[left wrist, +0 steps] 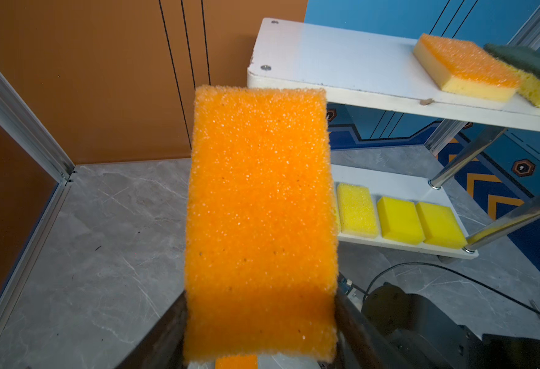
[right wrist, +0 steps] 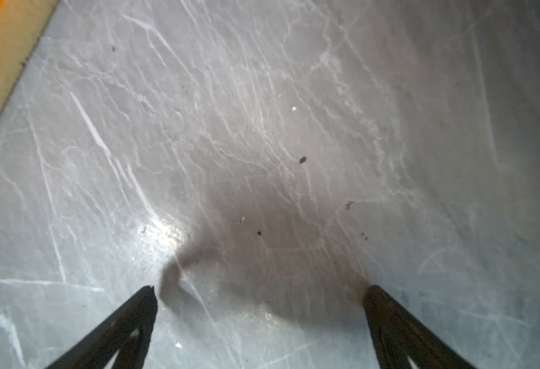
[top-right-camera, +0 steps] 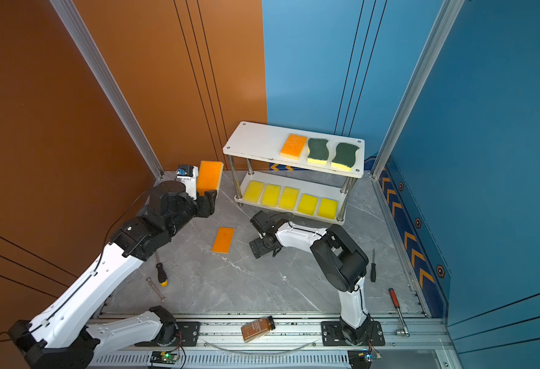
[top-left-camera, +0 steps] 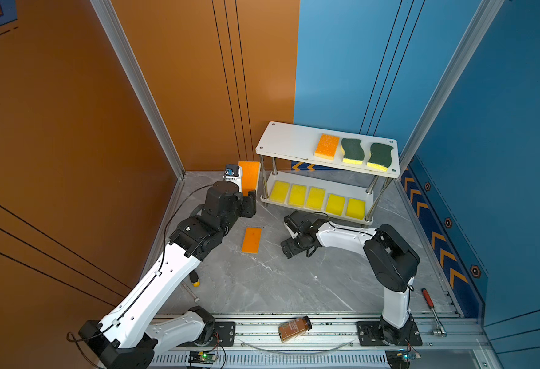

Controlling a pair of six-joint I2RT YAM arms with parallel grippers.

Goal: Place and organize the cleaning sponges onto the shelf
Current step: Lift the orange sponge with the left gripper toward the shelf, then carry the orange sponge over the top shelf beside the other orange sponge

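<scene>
Beside the shelf (top-left-camera: 286, 140), my left claw (top-left-camera: 248, 195) pinches an orange-topped sponge (top-left-camera: 250, 175) upright, I think to lift it on top. My right claw (top-left-camera: 289, 237) is spread wide near the flat orange sponge (top-left-camera: 252, 239), ready to grab.

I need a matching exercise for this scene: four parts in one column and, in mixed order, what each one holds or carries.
1. left gripper
2. right gripper
3. shelf's top board
4. shelf's lower board

a. five yellow sponges in a row
b. open, nothing in it
c. shut on an orange sponge
d. a second orange sponge, two green sponges

Pairs: 1-c, 2-b, 3-d, 4-a
</scene>
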